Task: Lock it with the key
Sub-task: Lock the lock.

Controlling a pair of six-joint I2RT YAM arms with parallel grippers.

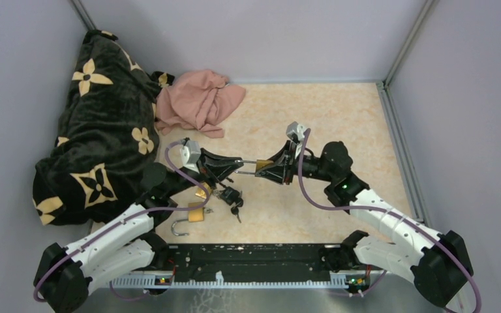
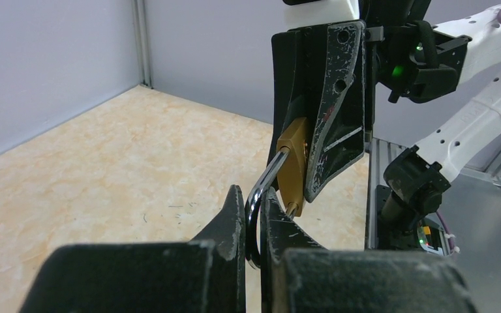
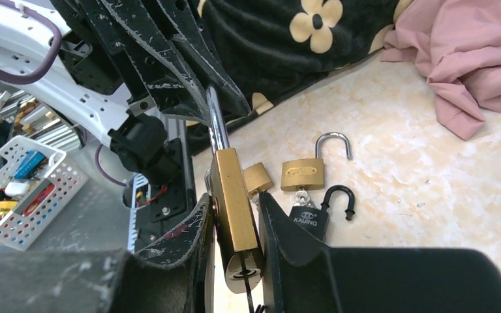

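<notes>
A brass padlock (image 3: 233,202) hangs in the air between both arms. My right gripper (image 3: 233,197) is shut on its body, one finger on each flat face. My left gripper (image 2: 253,215) is shut on the silver shackle (image 2: 267,179), which stands pulled out of the brass body (image 2: 293,163). In the top view the lock (image 1: 264,165) spans the gap between the two grippers above the table's middle. A thin dark key (image 3: 246,293) sticks out of the keyhole in the lock's underside; its head is cut off by the frame edge.
On the table below lie a second brass padlock (image 3: 303,173) with its shackle open, a black padlock (image 3: 310,218) also open, and a small brass one (image 3: 258,177). A black flowered blanket (image 1: 98,130) and pink cloth (image 1: 199,101) fill the back left. Grey walls enclose the table.
</notes>
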